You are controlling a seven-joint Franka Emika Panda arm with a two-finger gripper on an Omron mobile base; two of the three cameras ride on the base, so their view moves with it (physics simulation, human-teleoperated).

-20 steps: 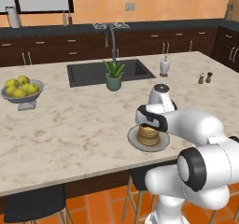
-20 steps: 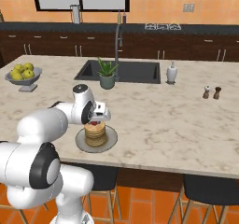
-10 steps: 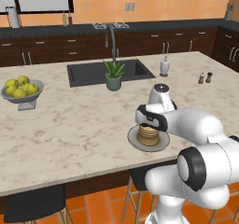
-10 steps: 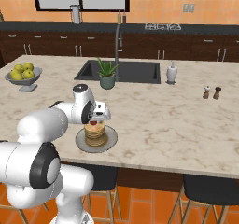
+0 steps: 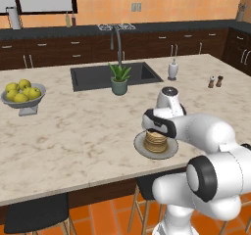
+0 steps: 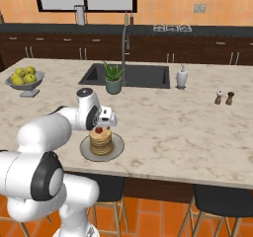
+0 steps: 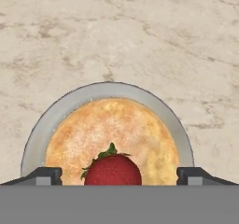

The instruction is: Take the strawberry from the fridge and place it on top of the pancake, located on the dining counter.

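Glossy white rounded arm (image 5: pixel 211 131), dark grey joint rings, black cap, small dark claw (image 7: pixel 119 175) tips

A rendered home kitchen; a beige marbled bench (image 5: pixel 73 136) forms an island with a dark sink (image 5: pixel 98 76) and tall tap (image 5: pixel 116 38); a potted plant (image 5: pixel 119 79), a bowl of yellow fruit (image 5: pixel 22 96), a soap bottle (image 6: pixel 182 77) and salt and pepper shakers (image 6: pixel 223 98) stand on it; dark wood cabinets (image 6: pixel 54 46) line an orange wall; stools (image 6: pixel 225 201) sit on orange floor tiles.
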